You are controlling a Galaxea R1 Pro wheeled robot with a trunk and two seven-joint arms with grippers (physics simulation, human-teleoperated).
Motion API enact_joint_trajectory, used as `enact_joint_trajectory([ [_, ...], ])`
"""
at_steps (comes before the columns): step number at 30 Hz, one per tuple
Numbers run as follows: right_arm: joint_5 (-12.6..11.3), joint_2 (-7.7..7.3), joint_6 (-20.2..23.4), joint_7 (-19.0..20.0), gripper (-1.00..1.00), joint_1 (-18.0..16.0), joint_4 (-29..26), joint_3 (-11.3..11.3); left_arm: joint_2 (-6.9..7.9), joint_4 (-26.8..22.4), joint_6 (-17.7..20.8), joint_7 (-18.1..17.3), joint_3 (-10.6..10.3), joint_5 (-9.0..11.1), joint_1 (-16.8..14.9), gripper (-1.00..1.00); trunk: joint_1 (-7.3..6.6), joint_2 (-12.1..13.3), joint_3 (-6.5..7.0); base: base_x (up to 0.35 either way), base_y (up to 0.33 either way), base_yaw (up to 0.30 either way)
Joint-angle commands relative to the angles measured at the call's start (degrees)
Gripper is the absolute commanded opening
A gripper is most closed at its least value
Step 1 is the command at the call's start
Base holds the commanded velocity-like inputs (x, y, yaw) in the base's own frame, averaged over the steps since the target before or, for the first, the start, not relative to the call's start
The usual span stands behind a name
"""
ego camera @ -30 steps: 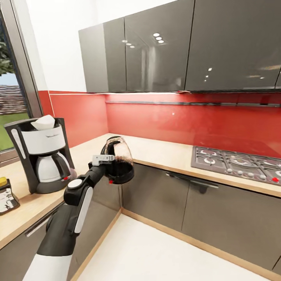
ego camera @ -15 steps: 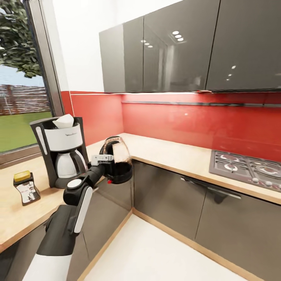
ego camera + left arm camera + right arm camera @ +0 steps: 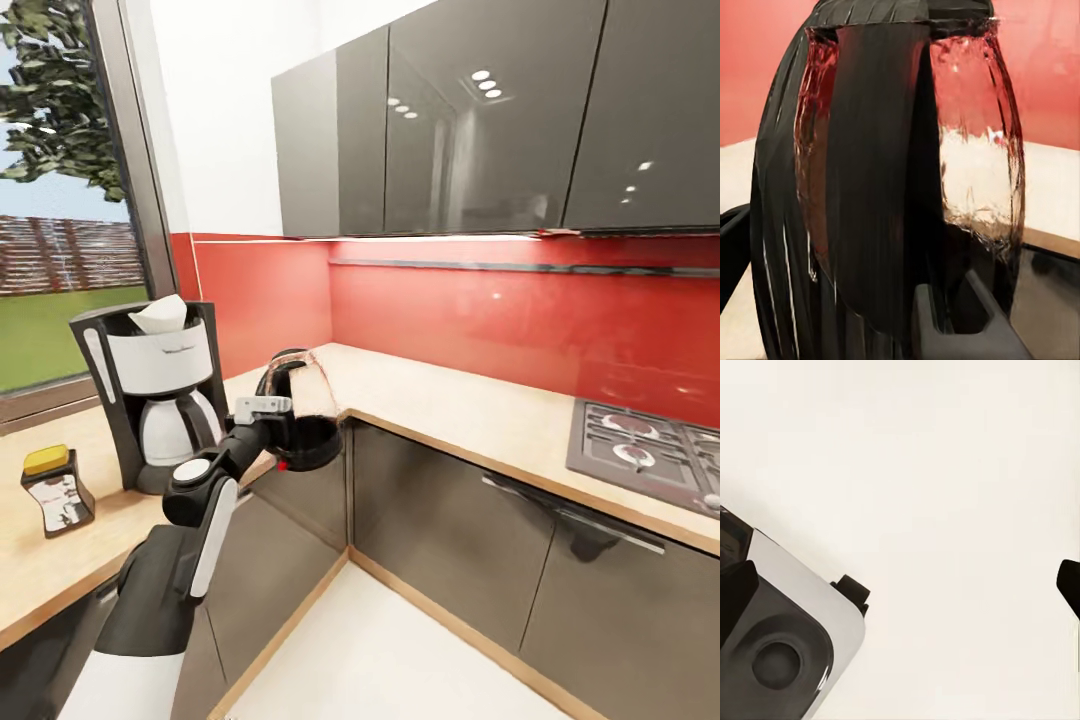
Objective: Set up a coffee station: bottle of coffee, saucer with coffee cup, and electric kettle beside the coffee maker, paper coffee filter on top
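**A:** Where is the pincer, and what is it doing?

**B:** The left gripper (image 3: 272, 408) is clamped on the black handle of the electric kettle (image 3: 302, 412), carrying it upright in the air at the inner corner of the countertop (image 3: 450, 400), over the counter's front edge. In the left wrist view the kettle (image 3: 892, 187) sits right against the camera, dark handle in front of clear glass. The right gripper's fingers are wide apart, so it is open; the right wrist view looks down at pale floor and part of the robot's body.

**B:** What is already in place?

**A:** The coffee maker (image 3: 155, 385) stands on the left run of the countertop by the window. The paper coffee filter (image 3: 160, 315) rests on top of it. The bottle of coffee (image 3: 58, 490) stands on the counter just to the machine's left, near the front edge.

**B:** And what is left?

**A:** The kettle is in the air, near the machine's right side but not set down. My judgement is that lowering it onto the bare wood beside the coffee maker comes next. After that, the saucer and cup remain.
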Motion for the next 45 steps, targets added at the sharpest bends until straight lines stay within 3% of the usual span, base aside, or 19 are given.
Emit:
enact_joint_trajectory([
  [1,0.12,-0.01,-0.11,0.44,1.00,-0.01,-0.05,-0.50,-0.04,-0.06,0.30,-0.21,0.07,0.11,-0.06,-1.00,0.01,-0.05,-0.07,0.051,-0.036,0.270],
  [19,0.20,0.07,-0.11,0.43,1.00,-0.01,0.04,-0.43,-0.07,0.35,0.30,-0.21,-0.16,0.09,-0.06,-1.00,0.01,-0.05,-0.07,0.113,-0.138,0.197],
  [34,0.20,0.08,-0.11,0.43,1.00,-0.01,0.11,-0.42,-0.47,0.99,0.30,-0.21,-0.41,0.02,-0.06,-1.00,0.01,-0.05,-0.07,-0.164,-0.204,0.145],
  [45,0.27,0.09,-0.11,0.49,1.00,-0.01,0.12,-0.42,-0.48,0.99,0.30,-0.21,-0.41,0.02,-0.06,-1.00,0.01,-0.05,-0.07,0.028,-0.139,0.205],
])
